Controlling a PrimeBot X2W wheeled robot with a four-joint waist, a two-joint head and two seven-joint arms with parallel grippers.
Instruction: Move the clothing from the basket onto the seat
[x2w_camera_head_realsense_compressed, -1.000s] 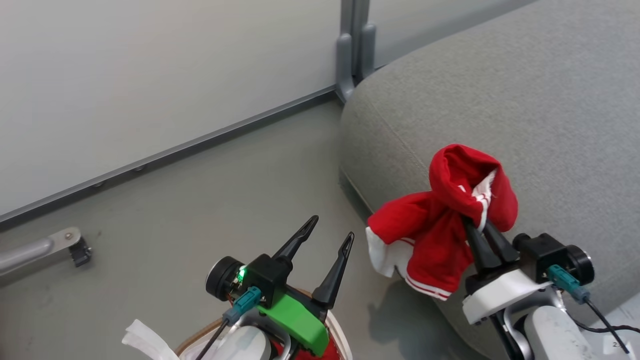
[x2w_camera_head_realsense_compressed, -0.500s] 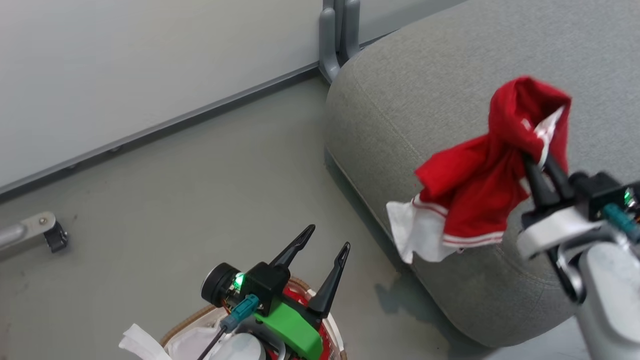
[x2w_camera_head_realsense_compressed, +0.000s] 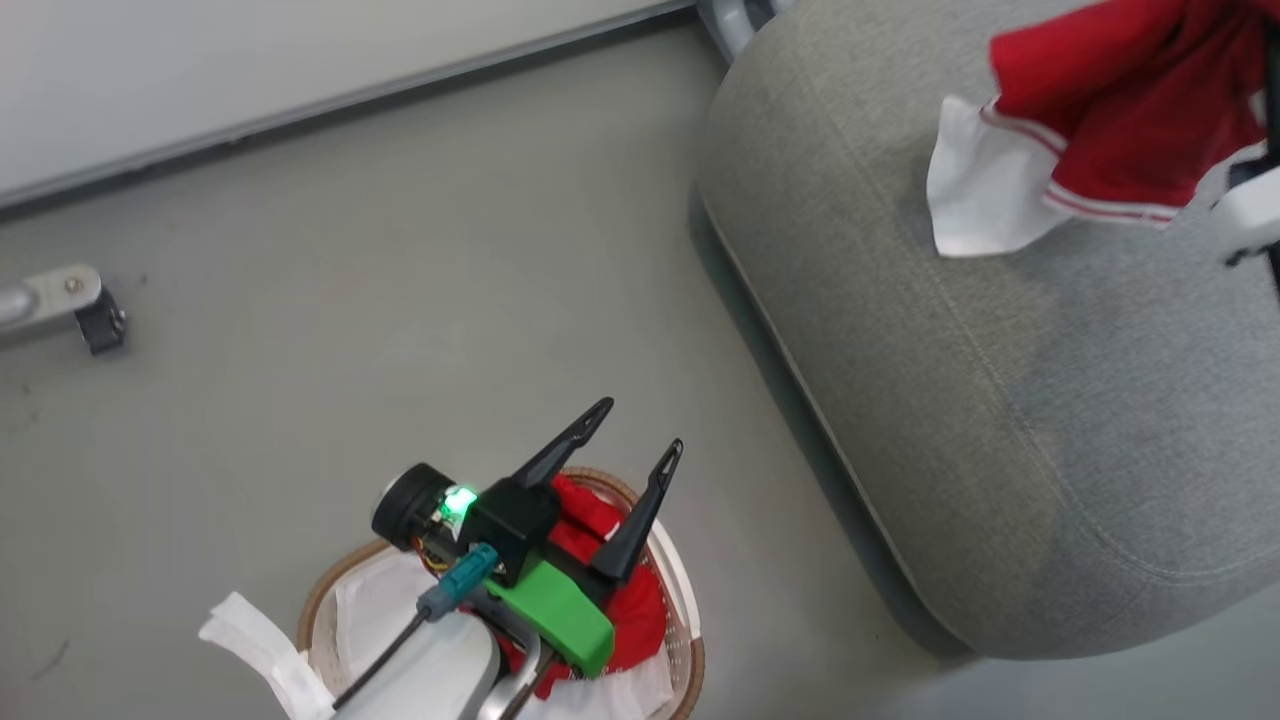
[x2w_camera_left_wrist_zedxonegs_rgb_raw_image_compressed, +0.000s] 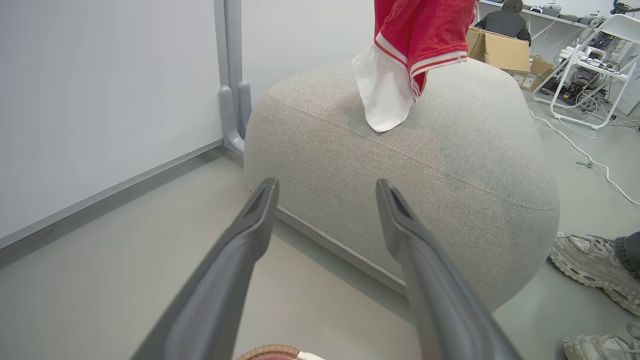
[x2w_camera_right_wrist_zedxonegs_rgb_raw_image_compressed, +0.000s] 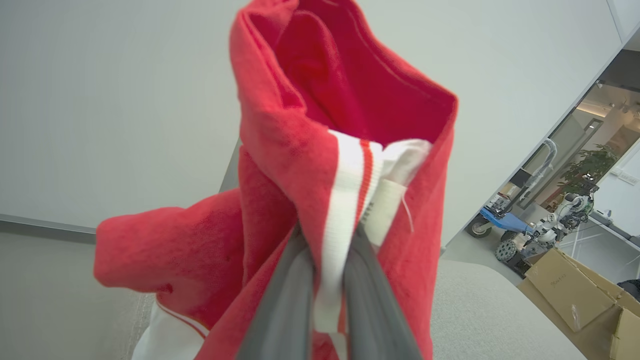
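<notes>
My right gripper (x2w_camera_right_wrist_zedxonegs_rgb_raw_image_compressed: 327, 235) is shut on the striped collar of a red-and-white garment (x2w_camera_right_wrist_zedxonegs_rgb_raw_image_compressed: 310, 150). This piece of clothing (x2w_camera_head_realsense_compressed: 1120, 110) hangs in the air above the grey seat (x2w_camera_head_realsense_compressed: 1000, 400), its white sleeve dangling just over the cushion top (x2w_camera_left_wrist_zedxonegs_rgb_raw_image_compressed: 385, 95). My left gripper (x2w_camera_head_realsense_compressed: 640, 428) stands open and empty above the basket (x2w_camera_head_realsense_compressed: 322, 600), which sits on the floor left of the seat. More red clothing (x2w_camera_head_realsense_compressed: 630, 610) lies inside the basket, partly hidden by my left arm. In the left wrist view the open left gripper (x2w_camera_left_wrist_zedxonegs_rgb_raw_image_compressed: 326, 185) points at the seat (x2w_camera_left_wrist_zedxonegs_rgb_raw_image_compressed: 425, 165).
A white strip hangs from my left arm by the basket's left side. A castor leg (x2w_camera_head_realsense_compressed: 90, 320) stands at the far left by the wall. A person's shoes (x2w_camera_left_wrist_zedxonegs_rgb_raw_image_compressed: 590, 260) are on the floor beside the seat. Cardboard boxes (x2w_camera_left_wrist_zedxonegs_rgb_raw_image_compressed: 500, 47) and a white folding chair (x2w_camera_left_wrist_zedxonegs_rgb_raw_image_compressed: 600, 65) stand beyond.
The right gripper has carried the red-and-white garment up and further over the seat. The head camera has tilted down, bringing the basket into view. The left gripper stays open over the basket.
</notes>
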